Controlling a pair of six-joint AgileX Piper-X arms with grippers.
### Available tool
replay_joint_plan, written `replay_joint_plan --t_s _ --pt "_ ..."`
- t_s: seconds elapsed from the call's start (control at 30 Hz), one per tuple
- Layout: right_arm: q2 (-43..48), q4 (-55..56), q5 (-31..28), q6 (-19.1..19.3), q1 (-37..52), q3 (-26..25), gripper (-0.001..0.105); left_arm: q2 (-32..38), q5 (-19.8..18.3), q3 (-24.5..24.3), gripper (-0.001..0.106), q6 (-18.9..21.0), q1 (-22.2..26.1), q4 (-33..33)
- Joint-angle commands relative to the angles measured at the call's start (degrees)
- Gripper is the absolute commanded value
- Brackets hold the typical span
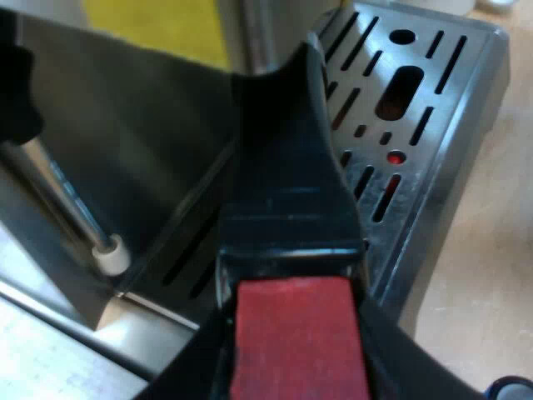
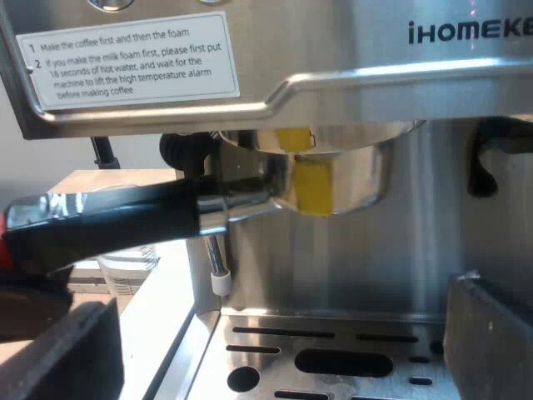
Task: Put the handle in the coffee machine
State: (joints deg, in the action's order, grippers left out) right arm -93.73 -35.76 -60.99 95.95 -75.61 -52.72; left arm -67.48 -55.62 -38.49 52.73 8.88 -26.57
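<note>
The metal holder (image 2: 333, 179) sits up under the espresso machine's (image 2: 433, 75) brew head, its dark handle (image 2: 117, 225) sticking out sideways to the red end (image 2: 8, 221). In the left wrist view that handle (image 1: 287, 167) runs away from me over the drip tray (image 1: 416, 100), with the red end (image 1: 298, 337) closest. My left gripper (image 1: 293, 333) is shut on the handle near the red end, and its fingers (image 1: 191, 371) flank it. My right gripper (image 2: 275, 342) hangs open in front of the drip tray (image 2: 333, 354), below the holder, with nothing between its fingers (image 2: 58, 350).
A steam wand with a white tip (image 2: 219, 279) hangs beside the holder, also near the tray's edge (image 1: 110, 254). A measuring glass (image 2: 125, 267) stands on the table behind the handle. Wooden tabletop (image 1: 483, 250) lies beyond the tray, with a blue object (image 1: 512, 388) at its edge.
</note>
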Motion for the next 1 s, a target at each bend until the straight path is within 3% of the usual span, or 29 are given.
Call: replay_joint_plan --t_s 0.03,0.27,0.77,1.0 --pt "0.0 0.0 0.1 0.2 0.3 -0.5 0.079 0.8 -6.2 -1.1 0.000 1.1 1.4 3.4" --pt "0.0 0.0 0.1 -0.8 0.3 -0.5 0.079 0.8 -13.0 -1.1 0.000 2.7 1.7 3.8" --pt "0.0 1.0 0.1 -0.8 0.3 -0.5 0.079 0.8 -12.6 -1.1 0.000 2.7 0.2 6.4" --pt "0.0 1.2 0.0 -1.0 0.3 -0.5 0.079 0.8 -12.3 -1.4 0.000 2.9 0.2 10.8"
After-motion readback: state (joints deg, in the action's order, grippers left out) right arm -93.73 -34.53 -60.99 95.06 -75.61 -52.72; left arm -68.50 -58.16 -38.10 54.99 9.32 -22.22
